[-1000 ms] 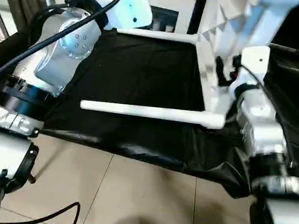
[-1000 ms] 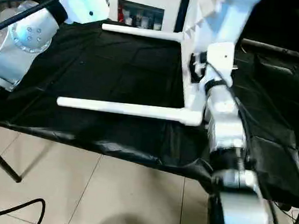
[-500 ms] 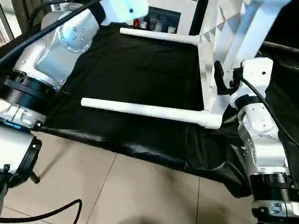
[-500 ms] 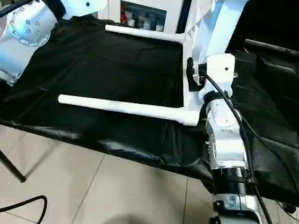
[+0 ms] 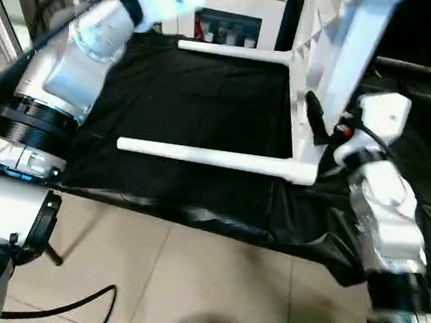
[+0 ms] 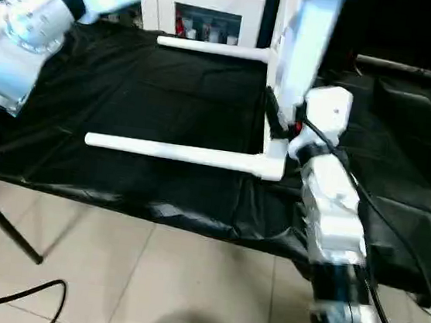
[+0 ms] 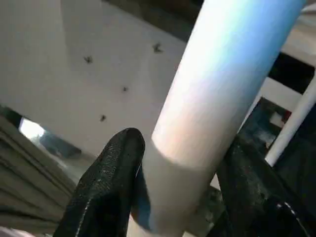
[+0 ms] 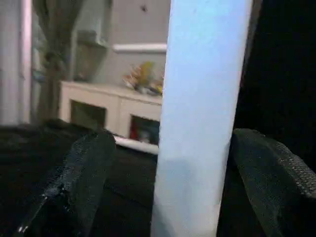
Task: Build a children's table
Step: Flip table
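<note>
White plastic top (image 5: pixel 316 40) of children's table stood on edge on black-draped bench (image 5: pixel 191 104); near leg (image 5: pixel 200 157) and far leg (image 5: pixel 228 51) seated in lower corner sockets, lying level over the cloth; left jaws (image 7: pixel 182 148) pinching upper leg (image 7: pixel 222 74); right jaws (image 8: pixel 170 138) spread wide about top's upright near edge, not touching. Advised: hold leg in line with its socket, press straight home, brace top first. Cabinet (image 6: pixel 208 16) behind: glazed compartment holding small items, unidentifiable.
</note>
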You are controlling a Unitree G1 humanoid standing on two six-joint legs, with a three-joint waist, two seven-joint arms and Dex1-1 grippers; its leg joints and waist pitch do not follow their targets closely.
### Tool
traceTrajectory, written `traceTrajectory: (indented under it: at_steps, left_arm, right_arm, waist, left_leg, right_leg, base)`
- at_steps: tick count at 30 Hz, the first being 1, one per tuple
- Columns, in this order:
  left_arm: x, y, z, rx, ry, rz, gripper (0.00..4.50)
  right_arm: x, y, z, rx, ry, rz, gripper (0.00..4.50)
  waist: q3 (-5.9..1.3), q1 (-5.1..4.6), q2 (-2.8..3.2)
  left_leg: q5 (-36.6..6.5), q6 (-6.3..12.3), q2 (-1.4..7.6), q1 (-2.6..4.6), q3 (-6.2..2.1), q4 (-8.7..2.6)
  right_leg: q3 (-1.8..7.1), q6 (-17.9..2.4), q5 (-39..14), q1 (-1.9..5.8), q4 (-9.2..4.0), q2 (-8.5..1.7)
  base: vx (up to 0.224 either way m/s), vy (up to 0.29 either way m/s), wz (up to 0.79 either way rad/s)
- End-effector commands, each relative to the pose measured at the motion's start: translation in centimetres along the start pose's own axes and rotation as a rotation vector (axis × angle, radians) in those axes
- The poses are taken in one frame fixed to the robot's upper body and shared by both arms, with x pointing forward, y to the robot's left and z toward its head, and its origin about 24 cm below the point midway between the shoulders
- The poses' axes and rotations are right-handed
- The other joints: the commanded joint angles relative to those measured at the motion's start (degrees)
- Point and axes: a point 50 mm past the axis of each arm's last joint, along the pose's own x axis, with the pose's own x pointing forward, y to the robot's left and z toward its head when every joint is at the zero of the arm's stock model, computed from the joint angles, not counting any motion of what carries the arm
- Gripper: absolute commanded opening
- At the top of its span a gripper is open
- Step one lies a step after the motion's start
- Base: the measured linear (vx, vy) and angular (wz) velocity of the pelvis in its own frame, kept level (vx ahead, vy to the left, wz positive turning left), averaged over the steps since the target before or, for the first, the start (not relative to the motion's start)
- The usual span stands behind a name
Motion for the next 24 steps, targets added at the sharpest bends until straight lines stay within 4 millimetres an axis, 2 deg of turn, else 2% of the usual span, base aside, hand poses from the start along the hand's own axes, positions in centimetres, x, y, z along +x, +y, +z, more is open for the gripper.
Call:
traceTrajectory:
  at_steps: [1, 2, 7, 11, 13, 14, 16, 18, 19, 22, 24]
  left_arm:
    - [0.5, -2.1, 0.3, -0.215, -0.011, -0.053, 2.18]
    - [0.5, -2.1, 0.2, -0.251, 0.013, -0.048, 2.18]
    - [0.6, -2.3, 0.3, -0.306, 0.041, -0.067, 2.18]
    - [0.6, -2.6, 0.3, -0.338, 0.069, -0.084, 2.18]
    - [0.6, -2.6, 0.3, -0.349, 0.075, -0.078, 2.18]
    - [0.6, -2.6, 0.2, -0.359, 0.084, -0.080, 2.18]
    - [0.6, -2.6, 0.1, -0.382, 0.096, -0.077, 2.18]
    - [0.6, -2.6, 0.0, -0.390, 0.111, -0.071, 2.18]
    - [0.6, -2.5, -0.2, -0.403, 0.126, -0.067, 2.18]
    - [0.5, -2.6, -0.5, -0.421, 0.153, -0.067, 2.18]
    - [0.4, -2.6, -0.8, -0.408, 0.171, -0.072, 2.18]
  right_arm:
    - [0.7, 2.3, 2.1, 0.000, -0.116, 0.146, 4.07]
    - [0.4, 2.7, 2.2, 0.005, -0.125, 0.177, 4.07]
    - [-0.1, 3.2, 2.3, 0.020, -0.124, 0.236, 4.07]
    - [-0.5, 3.3, 1.8, 0.018, -0.094, 0.261, 4.07]
    - [-0.5, 3.3, 1.8, 0.021, -0.090, 0.262, 4.07]
    - [-0.6, 3.4, 1.6, 0.024, -0.080, 0.271, 4.07]
    - [-0.7, 3.4, 1.4, 0.030, -0.062, 0.285, 4.07]
    - [-0.9, 3.6, 1.0, 0.034, -0.037, 0.306, 4.07]
    - [-1.1, 3.7, 0.8, 0.032, -0.015, 0.334, 4.07]
    - [-1.6, 3.8, 0.3, 0.034, 0.025, 0.366, 4.07]
    - [-2.0, 3.2, -0.3, 0.019, 0.072, 0.356, 4.07]
  waist:
    - [-3.83, 0.06, -0.97]
    - [-3.72, 0.03, -0.77]
    - [-3.78, 0.29, -0.49]
    - [-3.85, 1.07, -0.19]
    - [-3.89, 1.06, -0.17]
    - [-3.85, 1.02, -0.35]
    - [-3.80, 1.03, -0.26]
    - [-3.77, 1.06, -0.55]
    - [-3.78, 1.17, -0.51]
    - [-3.71, 1.09, -0.59]
    - [-3.63, 1.19, -0.58]
  left_leg:
    - [-6.84, 0.14, 0.62, 0.10, -0.16, -4.05]
    - [-7.08, 0.21, 0.62, 0.07, -0.14, -4.12]
    - [-6.66, 1.41, 0.64, -0.14, -0.25, -4.07]
    - [-6.40, 1.27, 0.77, -0.01, -0.21, -4.14]
    - [-6.20, 1.14, 0.73, -0.07, -0.23, -4.15]
    - [-6.21, 1.13, 0.57, -0.27, -0.27, -4.20]
    - [-6.73, 1.16, 0.54, -0.25, -0.26, -4.22]
    - [-6.57, 1.27, 0.51, -0.30, -0.25, -4.22]
    - [-6.53, 1.31, 0.50, -0.33, -0.27, -4.20]
    - [-6.90, 1.49, 0.49, -0.45, -0.33, -4.27]
    - [-7.13, 1.60, 0.48, -0.42, -0.31, -4.27]
  right_leg:
    - [1.84, -11.77, -3.38, 3.60, -4.34, -3.04]
    - [1.88, -11.23, -5.64, 3.55, -4.58, -3.02]
    - [1.82, -10.60, -7.36, 3.40, -4.79, -3.11]
    - [1.90, -10.13, -8.33, 3.01, -4.93, -3.09]
    - [1.85, -10.12, -7.70, 3.03, -4.80, -3.04]
    - [1.80, -9.75, -7.84, 3.19, -4.87, -3.05]
    - [1.80, -9.30, -9.34, 3.09, -5.05, -3.09]
    - [1.83, -8.98, -9.85, 3.18, -5.15, -3.07]
    - [1.83, -8.85, -10.14, 3.17, -5.18, -3.12]
    - [1.74, -8.01, -12.63, 3.10, -5.42, -3.16]
    - [1.75, -7.34, -14.57, 2.92, -5.69, -3.15]
  base:
    - [0.000, 0.000, 0.00]
    - [0.000, 0.000, 0.00]
    - [0.000, 0.000, 0.00]
    - [0.000, 0.000, 0.00]
    - [0.000, 0.000, 0.00]
    - [0.000, 0.000, 0.00]
    - [0.000, 0.000, 0.00]
    - [0.000, 0.000, 0.00]
    - [0.000, 0.000, 0.00]
    - [0.000, 0.000, 0.00]
    - [0.000, 0.000, 0.00]
